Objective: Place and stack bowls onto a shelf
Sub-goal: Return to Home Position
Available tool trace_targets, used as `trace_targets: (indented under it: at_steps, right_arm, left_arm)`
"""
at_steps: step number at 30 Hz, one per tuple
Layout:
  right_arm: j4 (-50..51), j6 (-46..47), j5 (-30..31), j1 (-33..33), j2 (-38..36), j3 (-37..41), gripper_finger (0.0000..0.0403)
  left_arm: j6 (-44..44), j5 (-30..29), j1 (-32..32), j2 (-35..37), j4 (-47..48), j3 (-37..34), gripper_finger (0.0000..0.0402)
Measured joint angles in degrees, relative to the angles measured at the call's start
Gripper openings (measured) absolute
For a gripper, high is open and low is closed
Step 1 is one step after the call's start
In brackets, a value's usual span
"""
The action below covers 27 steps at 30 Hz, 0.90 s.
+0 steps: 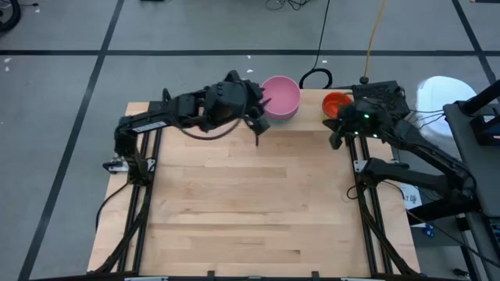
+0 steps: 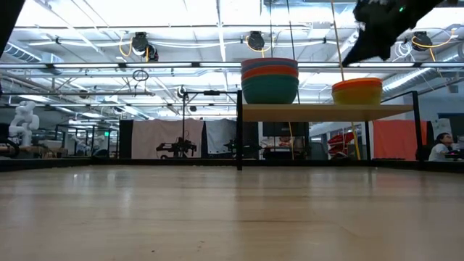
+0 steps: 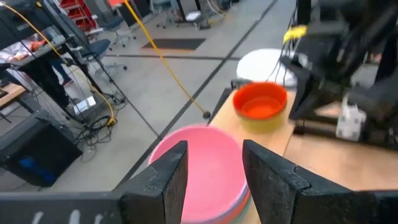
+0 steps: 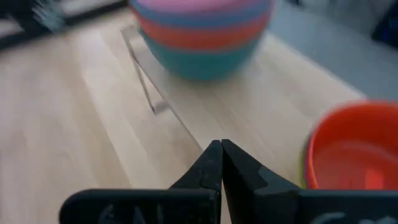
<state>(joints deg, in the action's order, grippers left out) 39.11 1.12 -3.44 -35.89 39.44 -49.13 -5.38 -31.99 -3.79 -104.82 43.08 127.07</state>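
Your left claw (image 3: pixel 214 149) hangs with its two fingers spread apart and nothing between them, just over the near rim of the pink bowl (image 3: pixel 199 171). Your right claw (image 4: pixel 221 149) has its fingers pressed together, holding nothing, raised above the shelf board beside the orange bowl (image 3: pixel 260 101). Both arms reach in over the wooden desk (image 1: pixel 234 203) from its left and right sides. At the desk's far edge stands the shelf (image 2: pixel 326 112), a small light-wood board on black posts, and every bowl in view sits on it. Toward its left end is a tall stack (image 2: pixel 270 80), nested upright: the pink bowl on top, then blue, then red, with teal at the bottom. Toward the right end, apart from that stack, the orange bowl sits nested in a yellow bowl (image 2: pixel 357 97). Past the shelf lies a grey workshop floor crossed by dark lines. A yellow cable and a black cable trail away from the desk, and a person (image 2: pixel 440 147) sits at the room's far right.
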Motion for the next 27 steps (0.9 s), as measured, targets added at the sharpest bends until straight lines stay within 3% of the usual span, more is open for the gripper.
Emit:
trace_targets:
  at_steps: [13, 17, 24, 27]
  right_arm:
    - [-0.8, -0.7, -1.2, 0.0, -16.7, -1.7, 0.0000]
    - [-0.7, -0.7, -1.2, 0.0, -19.6, -1.7, 0.0000]
    - [-0.7, -0.3, -2.8, 0.0, -22.7, -1.7, 0.0000]
    - [-0.2, -0.3, -4.0, 0.0, -24.0, -1.7, 0.0000]
  left_arm:
    - [14.3, -0.1, 0.7, 14.2, 25.0, 0.1, 0.0153]
    - [16.5, -0.1, 0.7, 17.3, 30.8, 0.0, 0.0118]
    - [21.4, -0.1, 0.7, 22.8, 42.3, 0.2, 0.0019]
    - [23.1, -0.1, 0.8, 24.8, 46.8, 0.1, 0.0008]
